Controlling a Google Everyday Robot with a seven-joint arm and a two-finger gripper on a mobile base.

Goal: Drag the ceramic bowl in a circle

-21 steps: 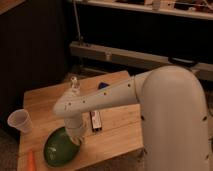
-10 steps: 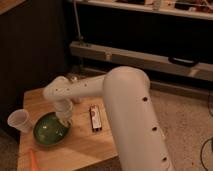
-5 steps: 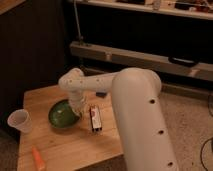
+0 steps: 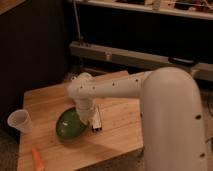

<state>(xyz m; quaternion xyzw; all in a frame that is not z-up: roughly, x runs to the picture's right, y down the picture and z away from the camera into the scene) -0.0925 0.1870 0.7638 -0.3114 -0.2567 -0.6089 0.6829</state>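
The ceramic bowl (image 4: 69, 125) is a glossy dark-green shallow bowl on the wooden table (image 4: 117, 132), left of the middle, and it looks tilted. My gripper (image 4: 89, 118) hangs from the white arm's wrist (image 4: 82, 92) and comes down at the bowl's right rim, touching it. The arm partly hides the rim there.
A small white paper cup (image 4: 20, 121) stands near the table's left edge. An orange object (image 4: 37, 156) lies at the front left corner. A white-topped bar with dark edges lies just right of the gripper. A metal rack (image 4: 145, 55) stands behind the table.
The bowl has travelled round with the gripper: from the front left, to the left, to the back, and now toward the front and right. The arm has swung along with it.
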